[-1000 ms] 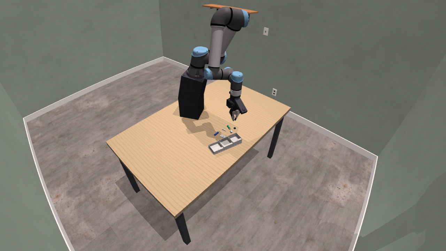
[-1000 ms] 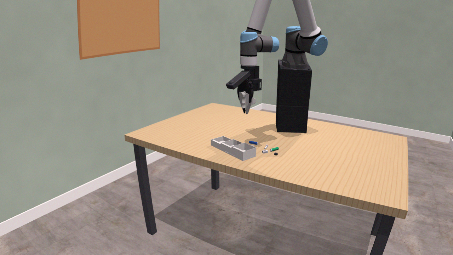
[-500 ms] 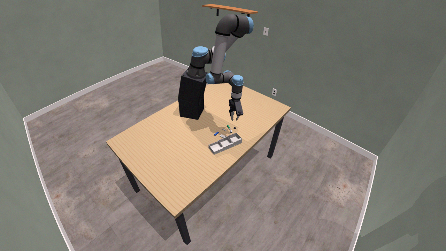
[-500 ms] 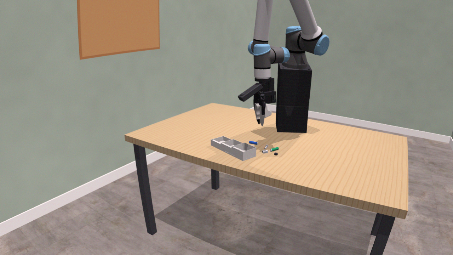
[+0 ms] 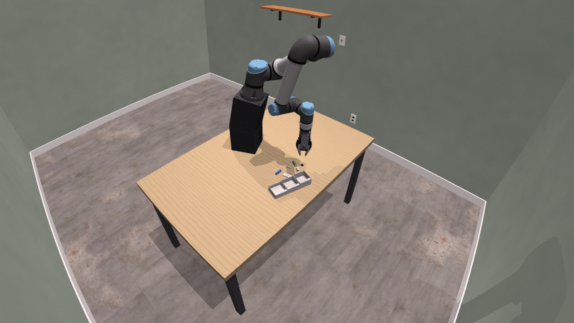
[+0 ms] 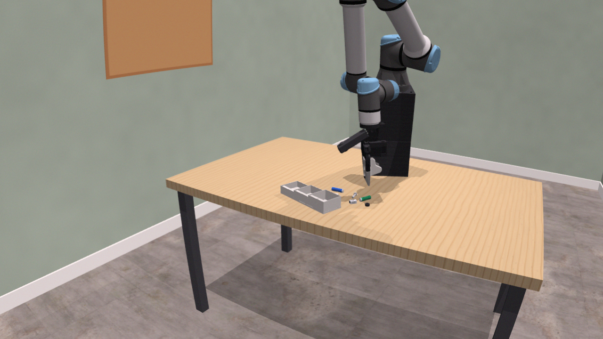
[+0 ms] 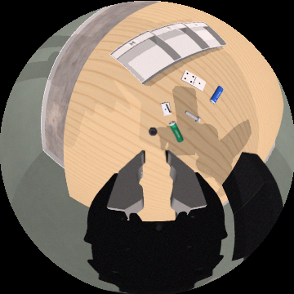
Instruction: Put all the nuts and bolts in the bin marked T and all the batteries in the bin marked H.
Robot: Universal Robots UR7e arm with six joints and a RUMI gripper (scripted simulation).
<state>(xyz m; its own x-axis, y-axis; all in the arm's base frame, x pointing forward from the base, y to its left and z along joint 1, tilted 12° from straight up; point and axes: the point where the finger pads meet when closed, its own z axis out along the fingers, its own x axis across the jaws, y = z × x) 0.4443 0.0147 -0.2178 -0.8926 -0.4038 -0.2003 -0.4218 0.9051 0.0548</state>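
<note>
Although the bins (image 5: 292,189) (image 6: 309,201) (image 7: 132,44) stand near the table's (image 5: 224,208) (image 6: 421,219) (image 7: 98,135) edge, the fingers (image 5: 303,154) (image 6: 368,184) — slightly apart — hang with room below.

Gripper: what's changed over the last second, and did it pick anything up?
The gripper came down, moved right in the exterior view, and turned. Its fingers stand apart, holding nothing; nothing was picked up or released. The bins, both batteries, the bolt and the black nut stayed put.
</note>
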